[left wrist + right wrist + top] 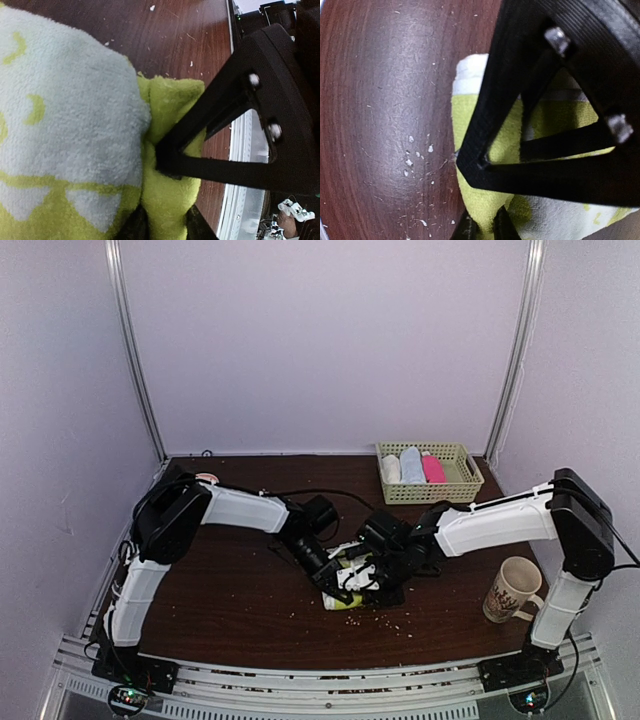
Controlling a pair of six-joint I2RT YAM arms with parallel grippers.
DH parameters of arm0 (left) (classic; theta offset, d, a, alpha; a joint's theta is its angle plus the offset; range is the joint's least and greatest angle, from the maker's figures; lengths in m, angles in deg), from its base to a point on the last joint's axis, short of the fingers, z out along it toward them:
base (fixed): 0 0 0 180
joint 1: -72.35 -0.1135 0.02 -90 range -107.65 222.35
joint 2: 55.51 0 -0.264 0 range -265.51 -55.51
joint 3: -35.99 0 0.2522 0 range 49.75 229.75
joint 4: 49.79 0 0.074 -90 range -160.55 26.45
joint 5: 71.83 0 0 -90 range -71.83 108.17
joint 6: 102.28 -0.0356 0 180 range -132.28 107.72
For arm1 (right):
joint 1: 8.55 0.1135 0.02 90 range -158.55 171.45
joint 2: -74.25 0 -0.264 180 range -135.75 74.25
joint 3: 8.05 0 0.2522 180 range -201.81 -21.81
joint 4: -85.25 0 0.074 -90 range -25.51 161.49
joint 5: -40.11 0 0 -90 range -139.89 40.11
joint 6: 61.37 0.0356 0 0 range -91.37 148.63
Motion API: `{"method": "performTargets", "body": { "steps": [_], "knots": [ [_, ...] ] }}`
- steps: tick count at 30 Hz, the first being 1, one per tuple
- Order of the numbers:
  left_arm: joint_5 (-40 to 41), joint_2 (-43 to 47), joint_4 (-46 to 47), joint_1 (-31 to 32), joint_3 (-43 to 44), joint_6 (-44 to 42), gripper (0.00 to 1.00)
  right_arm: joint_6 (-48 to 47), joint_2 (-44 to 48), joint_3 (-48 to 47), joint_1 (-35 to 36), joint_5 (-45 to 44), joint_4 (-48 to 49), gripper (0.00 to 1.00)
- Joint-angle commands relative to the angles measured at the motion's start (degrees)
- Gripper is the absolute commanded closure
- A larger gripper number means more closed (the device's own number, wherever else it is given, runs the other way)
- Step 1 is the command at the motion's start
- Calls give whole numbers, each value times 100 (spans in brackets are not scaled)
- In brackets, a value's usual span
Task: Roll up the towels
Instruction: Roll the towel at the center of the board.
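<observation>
Left gripper (338, 588) and right gripper (372, 575) meet on the soft yellow-green patterned cloth with cream parts (347, 603), bunched mid-table.
The left jaws are partly open around 1 green fold; the right jaws, nearly together, nip the cloth's other edge. Far right, the rolled hot-pink towel (433, 469) stands in a cream plastic basket (462, 485).

The dark brown wooden table (230, 610) carries a yellow-green and cream patterned towel (342, 601) bunched near its middle, a cream plastic lattice basket (440, 492) at the far right, and a cream printed ceramic mug (512, 590) upright near the right front. White crumbs (392, 621) speckle the wood beside the towel.
</observation>
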Motion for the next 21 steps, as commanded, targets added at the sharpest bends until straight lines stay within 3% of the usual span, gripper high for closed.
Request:
{"method": "performTargets", "body": {
  "steps": [1, 8, 16, 21],
  "knots": [
    [1326, 685, 750, -89, -584, 43, 70, 39, -298, -381, -160, 904, -861, 96],
    [2554, 2402, 2068, -234, -2005, 294, 62, -31, -1227, -1551, -584, 2232, -2749, 96],
    [3693, 3865, 3586, -238, -3502, 648, 60, 20, -2403, -2678, -1145, 3127, -3915, 96],
    [4090, 4633, 4620, 75, -4341, 75, 58, 52, -3427, -3526, -1536, 3409, -4569, 96]
  ]
}}
